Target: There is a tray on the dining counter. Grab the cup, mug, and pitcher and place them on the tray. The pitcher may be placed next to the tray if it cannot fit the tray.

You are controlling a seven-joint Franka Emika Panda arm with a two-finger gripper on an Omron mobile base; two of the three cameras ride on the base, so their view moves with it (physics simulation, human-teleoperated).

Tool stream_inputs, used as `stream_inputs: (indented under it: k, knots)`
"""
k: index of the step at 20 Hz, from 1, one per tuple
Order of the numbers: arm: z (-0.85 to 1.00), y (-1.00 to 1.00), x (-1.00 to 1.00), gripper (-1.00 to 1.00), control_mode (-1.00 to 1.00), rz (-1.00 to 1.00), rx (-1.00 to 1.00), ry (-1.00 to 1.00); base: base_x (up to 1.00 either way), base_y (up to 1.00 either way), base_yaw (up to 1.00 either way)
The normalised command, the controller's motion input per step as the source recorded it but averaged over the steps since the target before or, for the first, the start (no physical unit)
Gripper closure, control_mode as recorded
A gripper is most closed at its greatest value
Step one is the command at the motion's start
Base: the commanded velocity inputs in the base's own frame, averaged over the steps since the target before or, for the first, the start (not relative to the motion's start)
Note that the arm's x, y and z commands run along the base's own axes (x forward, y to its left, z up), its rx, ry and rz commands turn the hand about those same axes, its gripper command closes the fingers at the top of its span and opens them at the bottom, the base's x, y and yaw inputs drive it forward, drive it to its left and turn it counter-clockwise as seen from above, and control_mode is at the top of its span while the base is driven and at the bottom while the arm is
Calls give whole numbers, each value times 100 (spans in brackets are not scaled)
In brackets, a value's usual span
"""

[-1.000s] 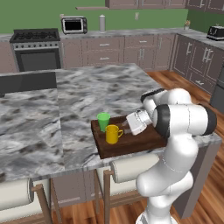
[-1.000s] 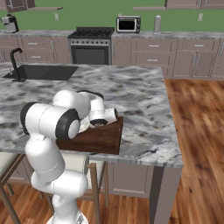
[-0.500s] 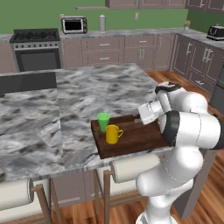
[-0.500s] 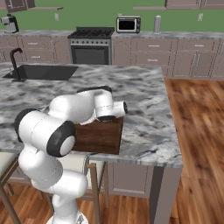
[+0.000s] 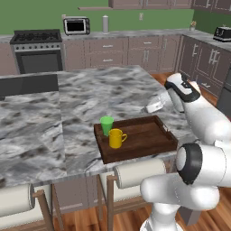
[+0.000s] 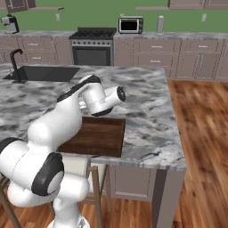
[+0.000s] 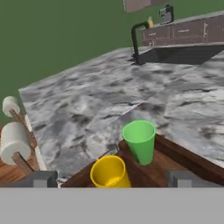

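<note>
Hand [image 5: 154,106] wide open beyond tray [image 5: 149,142] edge

Your two base views from behind, flanking the arm, sharing bench [image 5: 90,94] and tray [image 5: 144,135]; hand camera close over both.

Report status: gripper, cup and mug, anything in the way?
Gripper open, empty, beyond tray. Cup and mug upright on tray. Nothing blocking.
</note>
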Motion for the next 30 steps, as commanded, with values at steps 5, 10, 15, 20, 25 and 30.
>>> stream_inputs:
  k: [5,10,15,20,25,30]
  knots:
    - [40,0,-41,-100,-100,-35,-22,6,0,0,0]
    - [30,0,-42,-100,-100,-41,-27,3,0,0,0]
    - [31,0,-27,-100,-100,-44,-24,5,0,0,0]
    - [49,0,-19,-100,-100,-49,-12,14,0,0,0]
    - [22,0,-21,-100,-100,-23,-4,8,0,0,0]
    - [9,0,-31,-100,-100,0,0,3,0,0,0]
